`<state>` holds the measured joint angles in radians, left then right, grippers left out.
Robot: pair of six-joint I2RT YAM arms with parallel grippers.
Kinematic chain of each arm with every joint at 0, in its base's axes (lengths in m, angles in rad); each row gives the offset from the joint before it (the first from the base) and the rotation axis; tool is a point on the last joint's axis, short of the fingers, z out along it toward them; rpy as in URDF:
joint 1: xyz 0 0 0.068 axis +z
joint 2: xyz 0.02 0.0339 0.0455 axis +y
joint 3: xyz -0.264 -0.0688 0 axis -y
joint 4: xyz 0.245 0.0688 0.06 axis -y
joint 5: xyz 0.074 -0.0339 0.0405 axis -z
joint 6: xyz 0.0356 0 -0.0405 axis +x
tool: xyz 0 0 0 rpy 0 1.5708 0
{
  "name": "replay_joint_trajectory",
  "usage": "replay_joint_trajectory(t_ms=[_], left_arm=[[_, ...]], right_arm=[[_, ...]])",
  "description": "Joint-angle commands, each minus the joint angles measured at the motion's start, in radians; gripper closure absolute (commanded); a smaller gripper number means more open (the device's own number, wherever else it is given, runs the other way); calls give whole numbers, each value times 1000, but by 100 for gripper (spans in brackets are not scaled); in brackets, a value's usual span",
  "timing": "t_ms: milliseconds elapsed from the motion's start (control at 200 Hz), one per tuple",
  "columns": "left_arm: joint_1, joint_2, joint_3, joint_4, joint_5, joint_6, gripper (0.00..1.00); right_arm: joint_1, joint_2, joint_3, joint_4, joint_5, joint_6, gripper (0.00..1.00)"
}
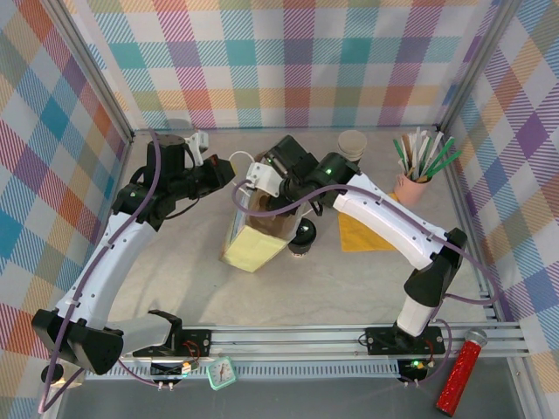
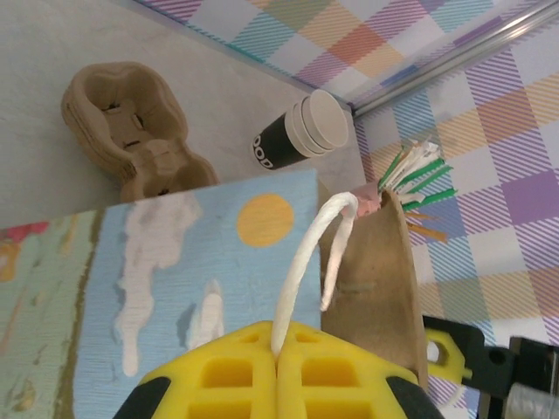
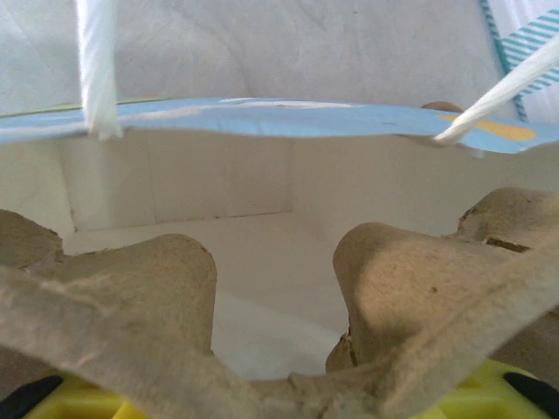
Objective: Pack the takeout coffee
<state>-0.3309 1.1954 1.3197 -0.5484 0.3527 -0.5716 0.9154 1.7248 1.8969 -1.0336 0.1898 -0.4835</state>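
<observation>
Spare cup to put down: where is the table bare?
Bare: the table between paper bag and front rail. Crowded: right of the bag, with takeout coffee and yellow napkin; back right, cup stack and stirrers.

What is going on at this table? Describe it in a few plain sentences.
The left tool is shut on the white handle of the paper bag, holding it up. The right tool holds a brown pulp cup carrier at the bag's open mouth. The takeout coffee, black lid on, stands on the table beside the bag, not yet packed.
</observation>
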Motion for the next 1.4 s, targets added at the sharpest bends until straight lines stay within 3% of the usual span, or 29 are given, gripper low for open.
replay_joint_trajectory(t_ms=[0, 265, 1225, 1395], left_arm=[[10, -22, -3, -14, -36, 0, 100], [10, -34, -19, -15, -75, -16, 100], [10, -46, -38, 16, -55, -33, 100], [10, -42, -47, 18, -65, -36, 100]], right_arm=[[8, -42, -8, -46, -58, 20, 53], [8, -32, -18, -63, -117, 30, 53], [8, 90, 63, -87, -187, 139, 54], [22, 55, 36, -41, -205, 160, 56]])
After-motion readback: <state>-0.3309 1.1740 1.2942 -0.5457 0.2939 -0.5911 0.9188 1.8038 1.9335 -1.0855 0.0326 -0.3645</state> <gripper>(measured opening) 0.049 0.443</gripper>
